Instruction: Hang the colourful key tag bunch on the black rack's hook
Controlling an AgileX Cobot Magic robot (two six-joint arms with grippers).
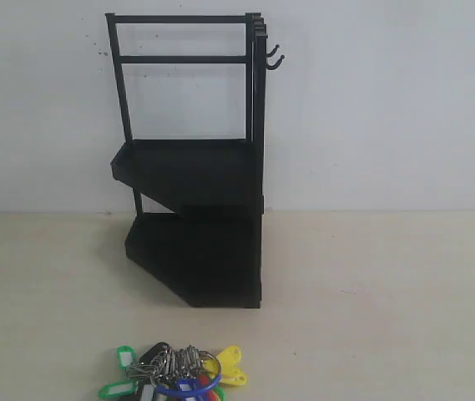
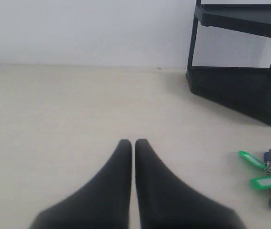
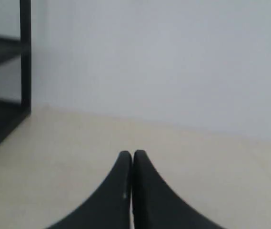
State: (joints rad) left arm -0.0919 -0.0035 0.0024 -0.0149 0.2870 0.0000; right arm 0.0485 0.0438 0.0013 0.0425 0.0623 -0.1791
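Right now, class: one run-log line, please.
colourful plastic key tag bunch: on table, ungrasped | tall black metal rack hooks: bare | left gripper: shut | right gripper: shut

This reads as a lab test bench set up for robot trials: a plain pale tabletop (image 1: 404, 301) runs back to a blank white wall (image 1: 387, 109) along its far edge. On it the black rack (image 1: 195, 251) stands at the middle of that far edge and the colourful key tag bunch (image 1: 174, 369) lies at the near edge (partly cut by the frame), laid out like staged props.
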